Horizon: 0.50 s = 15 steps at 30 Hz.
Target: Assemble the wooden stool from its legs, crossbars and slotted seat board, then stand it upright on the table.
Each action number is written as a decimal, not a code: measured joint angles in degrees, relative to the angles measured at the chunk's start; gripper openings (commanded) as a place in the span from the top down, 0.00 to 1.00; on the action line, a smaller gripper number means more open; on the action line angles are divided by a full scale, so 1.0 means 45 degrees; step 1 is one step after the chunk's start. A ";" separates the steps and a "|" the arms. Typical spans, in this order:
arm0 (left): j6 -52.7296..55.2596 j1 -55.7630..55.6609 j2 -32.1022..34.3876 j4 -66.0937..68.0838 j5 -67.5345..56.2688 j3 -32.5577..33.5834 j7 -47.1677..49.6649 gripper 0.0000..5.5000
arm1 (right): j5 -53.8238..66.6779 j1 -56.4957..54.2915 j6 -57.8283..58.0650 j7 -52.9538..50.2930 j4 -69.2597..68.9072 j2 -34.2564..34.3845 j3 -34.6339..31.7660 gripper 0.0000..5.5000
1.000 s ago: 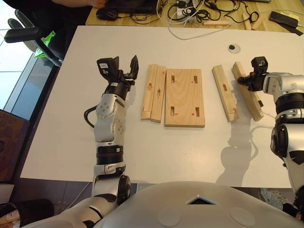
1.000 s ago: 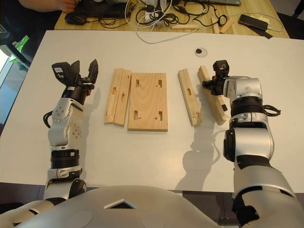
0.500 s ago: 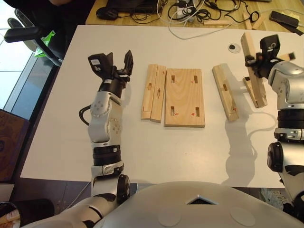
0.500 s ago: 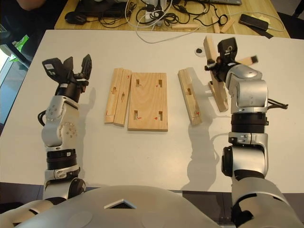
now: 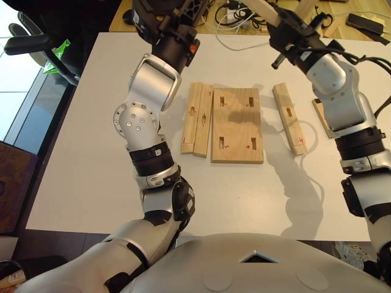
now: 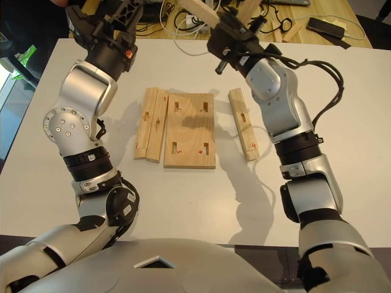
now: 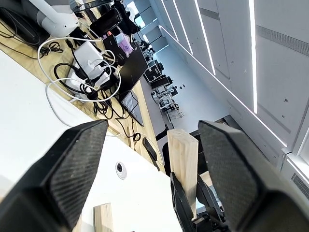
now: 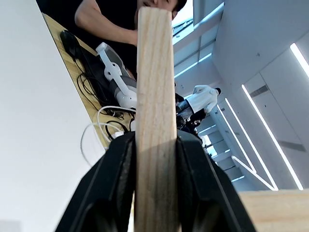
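stool parts lie unjoined on the white surface point(image 5: 91, 152): the slotted seat board point(image 5: 237, 125) flat in the middle, two slotted bars point(image 5: 197, 119) side by side just beside its left edge, one more bar point(image 5: 289, 119) a little apart on its right, and a further piece point(image 5: 322, 116) partly hidden behind my right arm. my right gripper point(image 5: 287, 33) is clamped on another bar point(image 8: 154, 96), held up in the air over the far edge of the surface, near the cables point(image 5: 244, 27). my left gripper point(image 6: 105, 17) is raised too, over the far left of the board, its pads point(image 7: 72, 164) wide apart and holding nothing, with the held bar seen between them but farther off, not yet within reach of a grasp. as i judge it, the work is under way: the held bar is already joined to another piece, and the step in hand looks like bringing the lifted bar to both grippers for a two-handed hold or a re-grip. the next move, i think, calls for my left gripper to close the gap, square its pads to the bar's flat faces and take the free end before my right lets go; a skewed grasp could twist the bar loose.
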 measured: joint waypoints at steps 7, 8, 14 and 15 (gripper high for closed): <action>-0.0690 0.0002 -0.0006 -0.0050 -0.1227 -0.0710 0.1593 0.38 | -0.1398 -0.0285 -0.1845 -0.0447 0.0928 0.0542 0.0821 0.82; -0.0875 0.0003 -0.0008 0.0026 -0.1357 -0.0742 0.1898 0.38 | -0.1592 -0.0396 -0.2042 -0.0534 0.1074 0.0629 0.0902 0.82; -0.1941 0.0005 -0.0010 0.0536 -0.1937 -0.1158 0.3186 0.38 | -0.2516 -0.0626 -0.2894 -0.1435 0.1983 0.0903 0.1235 0.82; -0.2123 0.0005 -0.0011 0.0559 -0.2049 -0.1273 0.3308 0.38 | -0.2676 -0.0632 -0.3010 -0.1597 0.2210 0.1061 0.1306 0.82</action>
